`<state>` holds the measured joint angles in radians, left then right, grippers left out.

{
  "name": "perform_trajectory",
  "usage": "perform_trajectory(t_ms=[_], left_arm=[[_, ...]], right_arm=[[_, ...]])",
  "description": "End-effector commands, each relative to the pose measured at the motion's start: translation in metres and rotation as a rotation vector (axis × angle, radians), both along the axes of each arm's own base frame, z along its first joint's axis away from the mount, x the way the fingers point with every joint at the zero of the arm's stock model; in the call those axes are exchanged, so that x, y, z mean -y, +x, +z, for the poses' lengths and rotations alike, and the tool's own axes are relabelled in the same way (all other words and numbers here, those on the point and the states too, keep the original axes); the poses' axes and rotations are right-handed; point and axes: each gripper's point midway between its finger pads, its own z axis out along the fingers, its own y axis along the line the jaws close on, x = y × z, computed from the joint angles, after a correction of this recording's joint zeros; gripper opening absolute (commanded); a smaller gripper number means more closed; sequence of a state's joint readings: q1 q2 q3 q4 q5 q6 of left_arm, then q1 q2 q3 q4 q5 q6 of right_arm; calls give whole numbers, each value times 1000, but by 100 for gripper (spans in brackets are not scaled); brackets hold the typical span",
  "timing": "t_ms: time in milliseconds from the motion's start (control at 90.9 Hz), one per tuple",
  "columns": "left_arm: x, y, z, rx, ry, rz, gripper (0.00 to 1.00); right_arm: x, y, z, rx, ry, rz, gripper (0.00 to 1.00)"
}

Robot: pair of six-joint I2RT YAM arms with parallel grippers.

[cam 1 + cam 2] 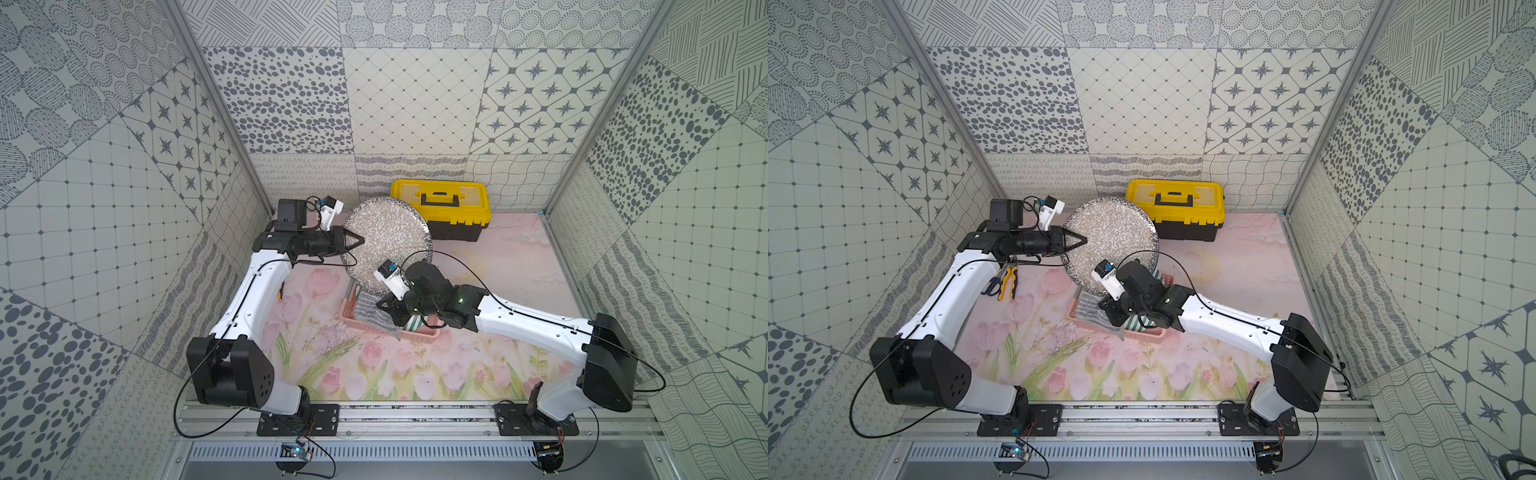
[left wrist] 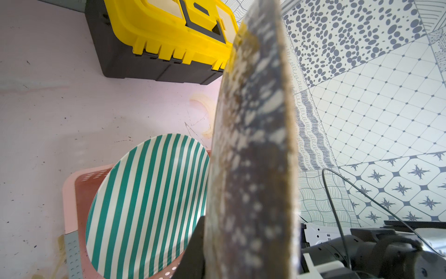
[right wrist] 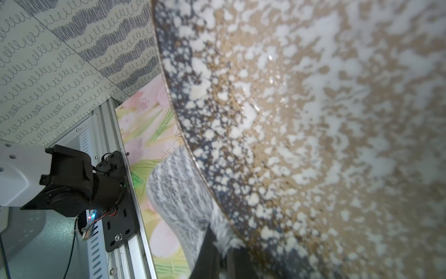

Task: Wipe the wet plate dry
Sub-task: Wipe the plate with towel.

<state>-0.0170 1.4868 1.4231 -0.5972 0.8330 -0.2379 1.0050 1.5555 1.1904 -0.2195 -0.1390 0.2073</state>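
While my left pincer (image 1: 357,241) is clenched on the rim of the plate (image 1: 386,243), the plate stands nearly on edge in the air. It hangs over the middle of the tabletop (image 1: 498,291), just in front of the toolbox (image 1: 440,208) at the far edge. My right pincer (image 1: 384,306) is clenched on the cloth (image 3: 178,193). The cloth lies against the plate's lower rim, above the basket (image 1: 415,334) that holds a striped plate (image 2: 149,200).

So the getting ready looks done: the plate is off the tabletop, the cloth is in my grip, and the two meet. The drying itself I judge nearly done. In the right wrist view small bright drops glint across the speckled face, and the cloth covers only a strip by the rim. Still, I judge that little wiping is left. Whether the back is wet I cannot tell, since the left wrist view shows it only edge-on and blurred. After the wiping, I expect the plate must be set down.
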Motion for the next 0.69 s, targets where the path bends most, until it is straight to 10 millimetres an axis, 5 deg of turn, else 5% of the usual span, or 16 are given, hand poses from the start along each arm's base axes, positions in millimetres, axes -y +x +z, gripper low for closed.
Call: perform_trajectory(t_ms=[0,176,682], left_arm=[[25,-35,34,-9,-215,-217,0],[25,-35,33,-11,-215,-214,0],[24,-36,33,-12,-216,-209,0]], right_arm=[[-14,49,79,183,233,-183,0],[-22,63,81,188,260,-263,0],[-35,91,125,251,386,-406,0]])
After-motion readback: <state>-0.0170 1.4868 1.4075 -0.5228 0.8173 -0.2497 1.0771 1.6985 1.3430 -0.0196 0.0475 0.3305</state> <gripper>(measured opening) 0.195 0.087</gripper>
